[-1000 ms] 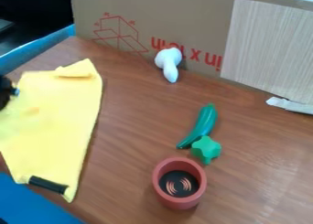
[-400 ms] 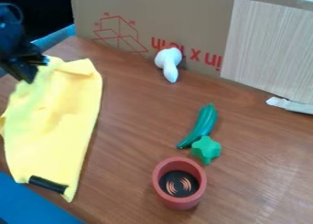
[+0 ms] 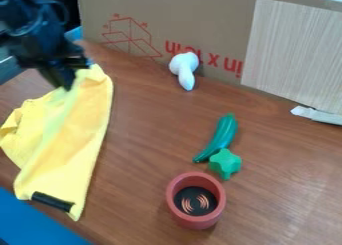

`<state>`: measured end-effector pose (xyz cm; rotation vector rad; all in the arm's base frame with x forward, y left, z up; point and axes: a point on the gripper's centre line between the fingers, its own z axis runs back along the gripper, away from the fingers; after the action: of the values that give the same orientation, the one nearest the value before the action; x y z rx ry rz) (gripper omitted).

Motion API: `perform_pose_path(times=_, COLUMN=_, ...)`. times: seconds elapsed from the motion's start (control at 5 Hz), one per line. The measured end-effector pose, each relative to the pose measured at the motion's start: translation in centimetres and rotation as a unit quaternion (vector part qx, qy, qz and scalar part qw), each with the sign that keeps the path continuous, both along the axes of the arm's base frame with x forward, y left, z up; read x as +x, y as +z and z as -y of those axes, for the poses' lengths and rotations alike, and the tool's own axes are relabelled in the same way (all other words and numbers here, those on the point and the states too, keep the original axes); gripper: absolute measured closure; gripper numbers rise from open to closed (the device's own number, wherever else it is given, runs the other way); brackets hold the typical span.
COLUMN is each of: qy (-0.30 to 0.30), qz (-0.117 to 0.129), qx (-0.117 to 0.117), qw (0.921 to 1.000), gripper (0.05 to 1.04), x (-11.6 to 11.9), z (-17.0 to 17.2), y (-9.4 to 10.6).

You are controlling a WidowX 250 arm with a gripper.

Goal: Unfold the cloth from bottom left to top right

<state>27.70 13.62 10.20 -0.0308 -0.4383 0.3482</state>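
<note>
A: Where's the gripper [image 3: 63, 83]?
B: Upper left of the view, pointing down over the top part of the cloth [image 3: 61, 156].
A: Open or closed?
B: Closed on the yellow cloth, which is drawn up to its tips. I can't tell how thick the pinched fold is.
A: And the rest of the cloth?
B: Along the left side of the table [image 3: 143, 159], wrinkled. It bulges out to the left and narrows toward the bottom, where a black strip [image 3: 52, 201] sits at its end.
A: What else is there?
B: A red cup [image 3: 192, 223] toward the bottom, dark inside. Just above it, a green star [image 3: 225, 163] touches the lower end of a green pepper [image 3: 220, 138].
A: And that white toy [image 3: 184, 69]?
B: Farther up, near the box [image 3: 140, 14]. A pale panel [image 3: 290, 51] stands against the box at the right.
</note>
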Motion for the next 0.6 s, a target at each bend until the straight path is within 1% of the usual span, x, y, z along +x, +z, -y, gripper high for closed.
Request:
perform_pose_path(times=0.2, qy=-0.009, qz=-0.003, qx=-0.013, qw=0.9999, gripper=1.032, x=1.2, z=2.6, y=0.2)
perform_pose_path(times=0.6, qy=-0.027, qz=0.013, qx=-0.032, qw=0.9990, gripper=1.032, x=3.9, z=7.2, y=2.1)
